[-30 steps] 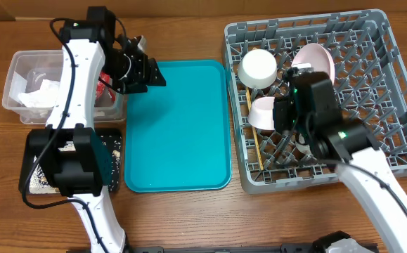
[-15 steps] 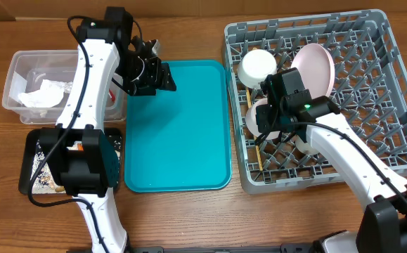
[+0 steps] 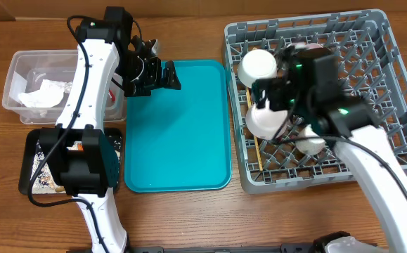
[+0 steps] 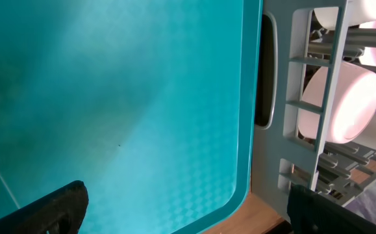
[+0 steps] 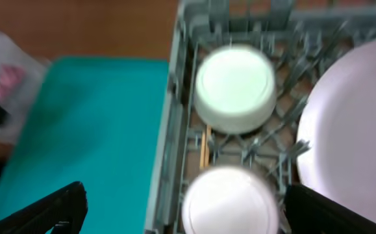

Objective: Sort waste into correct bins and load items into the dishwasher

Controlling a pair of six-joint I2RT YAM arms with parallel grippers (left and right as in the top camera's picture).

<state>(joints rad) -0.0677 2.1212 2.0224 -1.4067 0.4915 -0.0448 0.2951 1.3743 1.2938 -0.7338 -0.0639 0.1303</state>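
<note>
The grey dishwasher rack (image 3: pixel 400 105) fills the right of the table. Two white bowls (image 3: pixel 258 67) (image 3: pixel 265 121) lie upside down in its left part, with chopsticks (image 3: pixel 257 151) beside them and a small cup (image 3: pixel 311 143) to their right. The plate (image 5: pixel 350 143) stands on edge, mostly hidden under my right arm in the overhead view. My right gripper (image 3: pixel 265 95) (image 5: pixel 188 211) hovers open above the nearer bowl (image 5: pixel 230 201). My left gripper (image 3: pixel 166 74) (image 4: pixel 188 211) hangs open and empty over the teal tray (image 3: pixel 178 140).
A clear tub (image 3: pixel 17 70) at the far left holds a crumpled white napkin (image 3: pixel 38 95), with something red (image 3: pixel 105 88) at its right side. Below it a black tray (image 3: pixel 27 165) holds pale food scraps. The left arm's base partly covers that tray.
Both grippers have opened wide. The right gripper has lifted and moved forward above the bowls. The left gripper has edged slightly right over the teal tray.
</note>
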